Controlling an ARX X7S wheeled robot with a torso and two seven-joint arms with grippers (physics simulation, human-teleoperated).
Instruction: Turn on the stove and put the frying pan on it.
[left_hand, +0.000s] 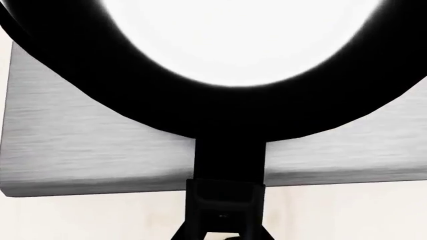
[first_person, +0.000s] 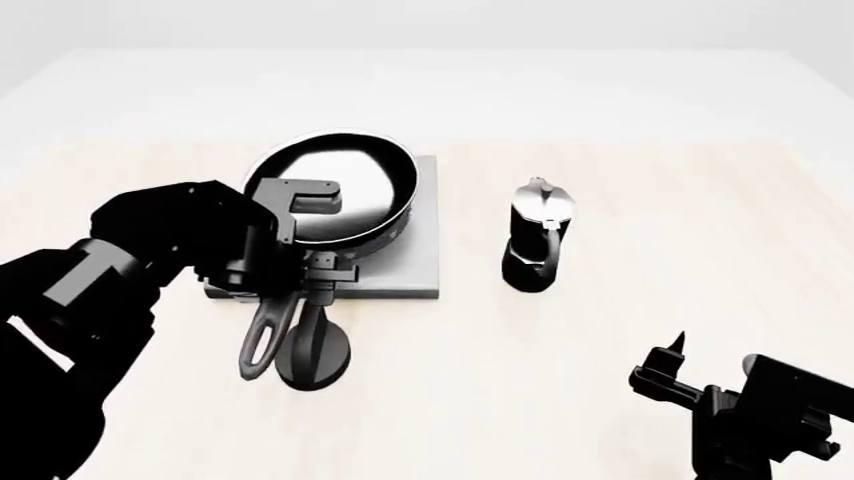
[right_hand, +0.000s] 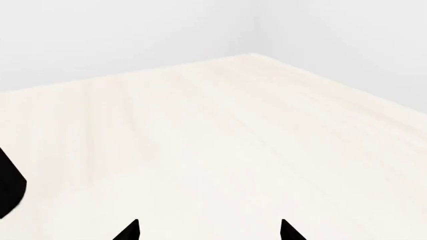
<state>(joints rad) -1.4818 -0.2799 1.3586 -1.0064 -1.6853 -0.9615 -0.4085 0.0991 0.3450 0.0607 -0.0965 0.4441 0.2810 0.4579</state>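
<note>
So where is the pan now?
In the head view the pan sits on the stove, left of the moka pot, with the left claw at its handle.

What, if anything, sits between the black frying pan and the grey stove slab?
Nothing visible. The wide black frying pan is over the flat grey metal stove, left gripper at its handle. The black-and-silver moka pot stands apart.

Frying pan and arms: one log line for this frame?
frying pan: over stove | left gripper: at pan handle, grip unclear | right gripper: open, empty
</note>
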